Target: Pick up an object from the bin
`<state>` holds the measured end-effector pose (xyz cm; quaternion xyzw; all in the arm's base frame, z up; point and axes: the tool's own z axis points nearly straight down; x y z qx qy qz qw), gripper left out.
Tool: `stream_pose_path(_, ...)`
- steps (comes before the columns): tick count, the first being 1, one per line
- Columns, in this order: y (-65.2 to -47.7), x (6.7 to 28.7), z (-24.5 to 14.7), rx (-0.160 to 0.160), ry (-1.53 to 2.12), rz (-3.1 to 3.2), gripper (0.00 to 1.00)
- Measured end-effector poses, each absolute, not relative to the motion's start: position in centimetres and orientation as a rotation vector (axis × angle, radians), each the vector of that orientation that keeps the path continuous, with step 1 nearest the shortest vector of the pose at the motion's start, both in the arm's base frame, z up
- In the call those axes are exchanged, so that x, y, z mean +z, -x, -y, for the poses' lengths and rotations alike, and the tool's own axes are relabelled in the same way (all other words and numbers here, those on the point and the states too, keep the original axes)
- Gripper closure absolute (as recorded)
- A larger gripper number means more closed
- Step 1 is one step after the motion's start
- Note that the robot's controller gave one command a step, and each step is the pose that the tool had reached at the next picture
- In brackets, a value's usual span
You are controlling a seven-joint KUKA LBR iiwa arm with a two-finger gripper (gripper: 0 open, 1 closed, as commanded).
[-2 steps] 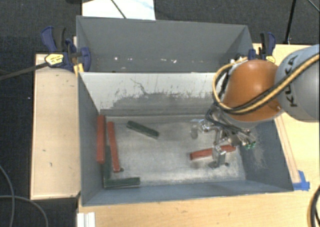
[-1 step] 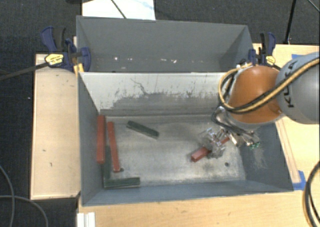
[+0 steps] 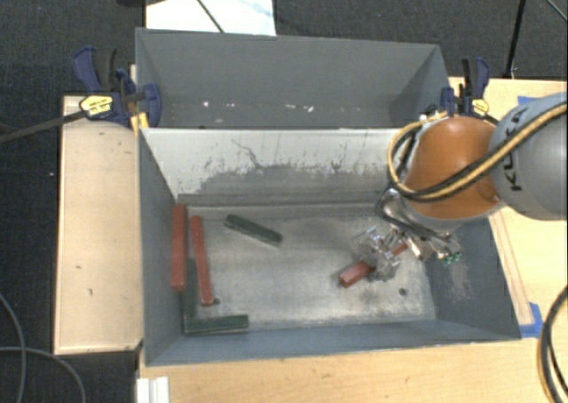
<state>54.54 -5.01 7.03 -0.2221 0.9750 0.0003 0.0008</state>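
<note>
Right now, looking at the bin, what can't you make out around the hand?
All in the camera view:
1. The small red block: its right end sits under the hand; whether they touch is unclear.
2. The bin's far-right corner: hidden by the orange cover.
3. The dark green piece, near-left corner: too small to tell one L-shape from two bars.
</note>
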Motion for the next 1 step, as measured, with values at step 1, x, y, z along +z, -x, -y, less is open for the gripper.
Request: stream_pose_path(1,-54.84,20.03,2.85,0.001,0.747,-3.049,1.00)
